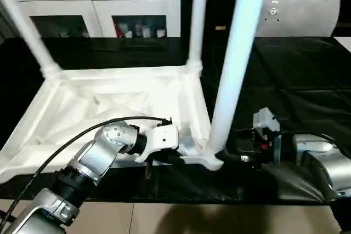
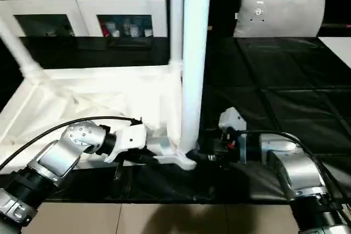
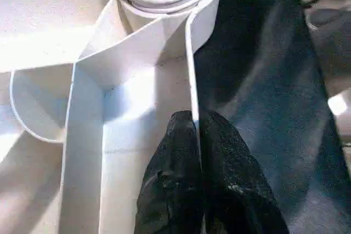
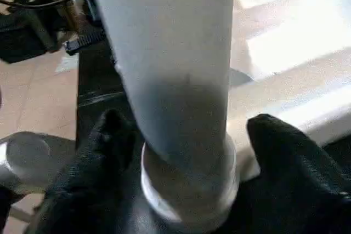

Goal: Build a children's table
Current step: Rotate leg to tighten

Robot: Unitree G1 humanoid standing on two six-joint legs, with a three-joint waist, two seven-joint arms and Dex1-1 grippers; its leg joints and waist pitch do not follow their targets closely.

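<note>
**Currently: both grippers working the near-right corner of the tabletop**

Left gripper (image 3: pixel 200 152) is clenching thin on the tabletop's (image 1: pixel 109 100) near side wall; in the left wrist view one black finger is sitting inside the rim and one outside, pressed together on the wall just short of the corner socket (image 3: pixel 164 4).

Right gripper (image 4: pixel 186 152) is standing wide, its two fingers (image 4: pixel 285 163) flanking the base collar of the near-right leg (image 1: pixel 236 64). Pads are sitting just beside the collar (contact not resolvable), so not calling it a grip.

Tabletop is lying upside down on the black table (image 1: pixel 296 69), ribs facing up. Near-right leg is standing upright in its socket; two more legs (image 1: pixel 196 17) are rising from the far corners.

Edges: the tabletop's near rim is running close to the black table's front edge, tiled floor (image 1: pixel 164 220) below. Open black surface is lying to the right of the leg. White cabinet (image 1: pixel 98 4) and grey pillow (image 1: pixel 301 12) are sitting behind, well apart.
</note>
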